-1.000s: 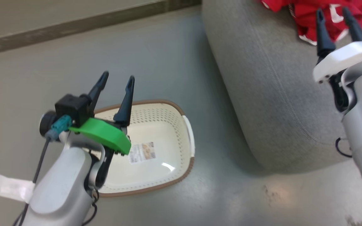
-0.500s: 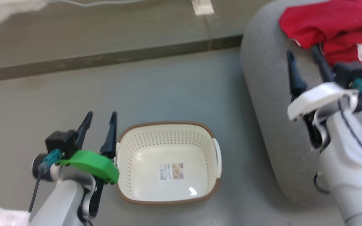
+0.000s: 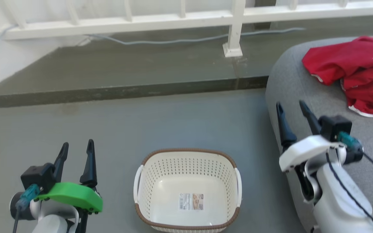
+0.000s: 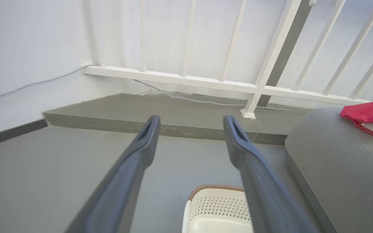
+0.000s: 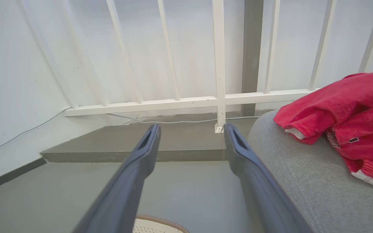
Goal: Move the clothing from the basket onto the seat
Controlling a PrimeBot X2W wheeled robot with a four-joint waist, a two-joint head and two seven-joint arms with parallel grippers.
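The clothing (image 3: 351,69) lies in a crumpled red heap on the seat (image 3: 296,94), at the far right of the head view. White trim shows along its near edge. The basket (image 3: 186,151) stands upright on the floor (image 3: 141,123) just left of the seat, well apart from the clothing. A label (image 3: 191,201) is stuck to its bottom.

The left gripper (image 3: 77,143) hovers over the floor to the left of the basket, near its left handle. Its fingers (image 3: 89,161) are apart and point toward the railing (image 3: 173,20). In the left wrist view the basket's brown rim shows low down, beside the right-hand finger.

The right gripper (image 3: 289,103) hangs over the seat's left edge, short of the clothing, its fingers (image 3: 283,124) apart too. In the right wrist view the clothing sits to the right of the fingers, not touching them.

A pale cable (image 3: 189,40) runs along the raised step (image 3: 125,71) below the railing.
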